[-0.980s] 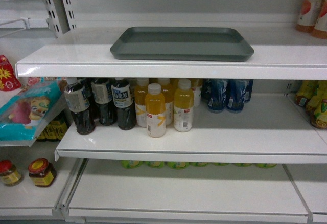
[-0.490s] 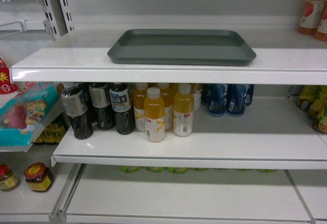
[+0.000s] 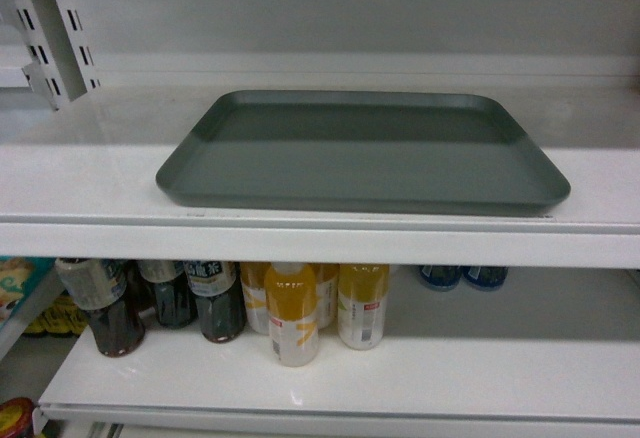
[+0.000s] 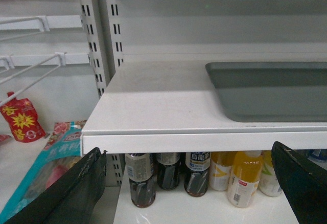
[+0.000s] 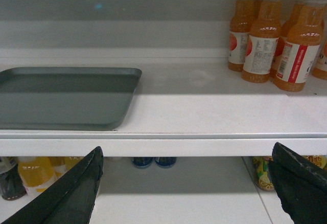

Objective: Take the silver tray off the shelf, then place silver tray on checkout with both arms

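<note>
Dark grey-green tray point(image 3: 362, 153) flat on the shelf point(image 3: 90, 173), near its front edge, untouched.

Head view: whole tray, long side along the shelf's front lip; neither gripper in frame. Board below carries dark-drink bottles point(image 3: 160, 298) at left, yellow juice bottles point(image 3: 320, 308) beside them, blue cans point(image 3: 462, 276) further back.
Left wrist view only: left gripper point(image 4: 189, 183), prongs spread wide, below the lip and clear of it; tray's left end; slotted upright point(image 4: 97, 40), wire hooks point(image 4: 30, 65), red pouch point(image 4: 20, 124).
Right wrist view only: right gripper point(image 5: 186, 183), prongs likewise spread, below the lip; tray's right end; orange juice bottles point(image 5: 278, 37) at the shelf's back right, well apart from the tray.
</note>
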